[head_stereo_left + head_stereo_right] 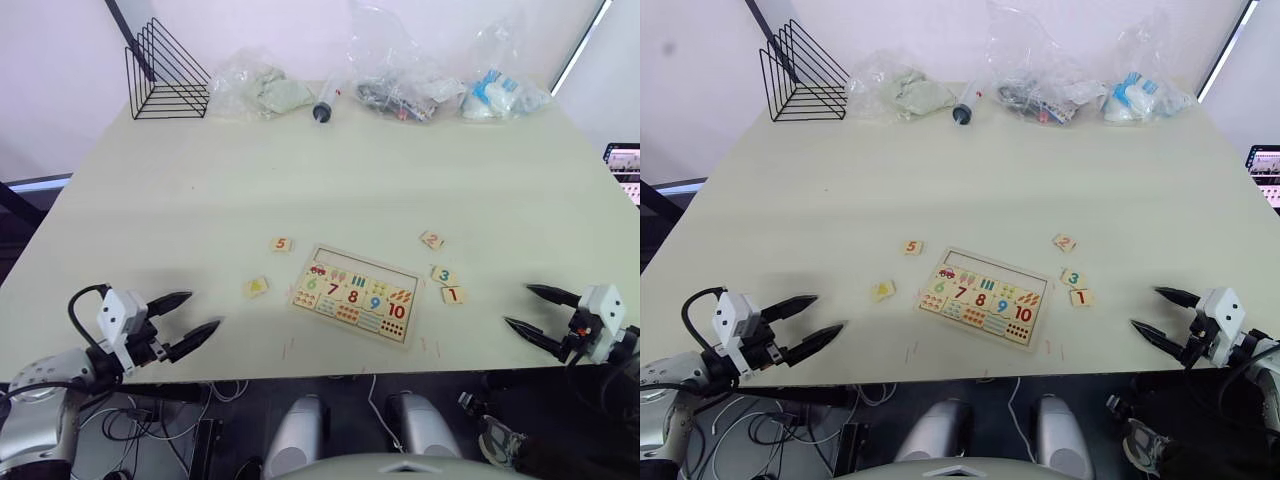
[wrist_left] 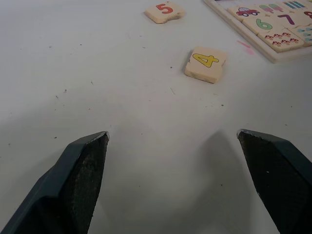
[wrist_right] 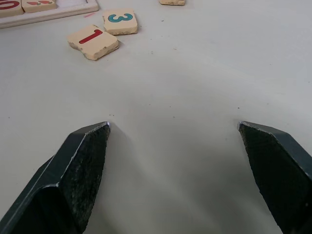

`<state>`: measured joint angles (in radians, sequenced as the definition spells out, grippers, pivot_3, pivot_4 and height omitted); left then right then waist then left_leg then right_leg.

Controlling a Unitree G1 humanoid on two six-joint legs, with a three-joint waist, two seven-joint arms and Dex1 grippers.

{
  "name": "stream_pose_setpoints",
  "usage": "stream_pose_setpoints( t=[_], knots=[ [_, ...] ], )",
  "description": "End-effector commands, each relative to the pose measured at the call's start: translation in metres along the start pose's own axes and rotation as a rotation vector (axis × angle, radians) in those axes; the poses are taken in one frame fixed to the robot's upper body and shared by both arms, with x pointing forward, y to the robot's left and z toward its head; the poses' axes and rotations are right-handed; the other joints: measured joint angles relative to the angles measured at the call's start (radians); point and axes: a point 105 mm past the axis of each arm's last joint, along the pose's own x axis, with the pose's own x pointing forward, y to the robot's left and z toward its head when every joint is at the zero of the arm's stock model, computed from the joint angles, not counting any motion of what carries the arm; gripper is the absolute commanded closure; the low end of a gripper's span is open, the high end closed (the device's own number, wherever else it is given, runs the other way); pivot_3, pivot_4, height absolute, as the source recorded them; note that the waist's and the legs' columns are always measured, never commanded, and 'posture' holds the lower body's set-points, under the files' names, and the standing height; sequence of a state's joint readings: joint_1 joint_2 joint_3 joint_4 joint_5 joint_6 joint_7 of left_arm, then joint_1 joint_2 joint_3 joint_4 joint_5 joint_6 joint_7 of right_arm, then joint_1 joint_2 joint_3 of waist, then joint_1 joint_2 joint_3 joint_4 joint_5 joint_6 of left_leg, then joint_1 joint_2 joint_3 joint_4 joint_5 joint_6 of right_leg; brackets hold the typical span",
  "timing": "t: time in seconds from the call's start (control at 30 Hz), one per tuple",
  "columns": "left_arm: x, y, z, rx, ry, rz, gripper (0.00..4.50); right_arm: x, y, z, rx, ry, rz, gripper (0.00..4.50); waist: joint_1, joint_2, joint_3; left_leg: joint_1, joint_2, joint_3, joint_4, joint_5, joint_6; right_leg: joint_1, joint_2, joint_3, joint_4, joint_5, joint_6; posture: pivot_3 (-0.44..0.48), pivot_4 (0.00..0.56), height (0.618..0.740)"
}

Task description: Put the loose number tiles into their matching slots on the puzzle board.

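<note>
Lying near the front edge of the pale counter (image 1: 300,180), the puzzle board (image 1: 356,293) sits slightly turned, its lower rows filled with coloured numbers 6 to 10 and small counting pictures, while the row of slots (image 1: 365,266) along its far side looks unfilled. Five loose tiles are scattered around it. The 5 tile (image 1: 281,244) lies off the board's far left corner, and the 4 tile (image 1: 257,287) sits nearer the front, just left of the board. On the right side, the 2 tile (image 1: 432,240) lies furthest back, and the 3 tile (image 1: 443,275) and 1 tile (image 1: 453,295) lie close together beside the board's right end.

The left pincer (image 1: 186,322) hovers at the front left of the counter with its two black fingers spread apart and nothing between them; the 4 tile lies ahead of it. The right pincer (image 1: 530,310) hangs at the front right edge, its fingers likewise spread and empty, with the 1 and 3 tiles ahead of it.

Along the far edge stand a black wire rack (image 1: 165,72), several clear plastic bags (image 1: 262,88) and a syringe (image 1: 325,105).
</note>
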<state>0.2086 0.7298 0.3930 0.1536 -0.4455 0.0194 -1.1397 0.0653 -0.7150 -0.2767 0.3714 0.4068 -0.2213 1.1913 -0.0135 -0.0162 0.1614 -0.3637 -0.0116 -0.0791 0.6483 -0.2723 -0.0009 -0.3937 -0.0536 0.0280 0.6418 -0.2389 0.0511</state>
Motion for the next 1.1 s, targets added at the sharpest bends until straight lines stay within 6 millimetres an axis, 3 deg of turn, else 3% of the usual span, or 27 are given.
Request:
stream_pose_setpoints(
  t=[0.03, 0.9, 1.1],
  knots=[
    [-0.001, 0.007, 0.010, 0.037, -0.025, 0.010, 0.00, -0.005, -0.002, 0.007, -0.023, -0.041, -0.017, 0.10, 0.001, 0.000, 0.000, 0.000, 0.000, 0.000, 0.000, 0.000, 0.000, 0.000, 0.000, 0.000, 0.000, 0.000, 0.000, 0.000, 0.150, 0.740],
    [0.008, 0.002, 0.018, 0.079, -0.026, -0.041, 0.00, 0.001, 0.000, 0.021, -0.050, -0.072, 0.017, 0.10, 0.000, 0.000, 0.000, 0.000, 0.000, 0.000, 0.000, 0.000, 0.000, 0.000, 0.000, 0.000, 0.000, 0.000, 0.000, 0.000, 0.150, 0.740],
    [0.011, -0.001, 0.029, 0.140, -0.069, -0.174, 0.00, 0.014, 0.005, 0.035, -0.088, -0.087, 0.111, 0.10, 0.000, 0.000, 0.000, 0.000, 0.000, 0.000, 0.001, 0.000, 0.000, 0.000, 0.001, -0.001, 0.000, 0.000, 0.000, 0.000, 0.150, 0.740]
  ],
)
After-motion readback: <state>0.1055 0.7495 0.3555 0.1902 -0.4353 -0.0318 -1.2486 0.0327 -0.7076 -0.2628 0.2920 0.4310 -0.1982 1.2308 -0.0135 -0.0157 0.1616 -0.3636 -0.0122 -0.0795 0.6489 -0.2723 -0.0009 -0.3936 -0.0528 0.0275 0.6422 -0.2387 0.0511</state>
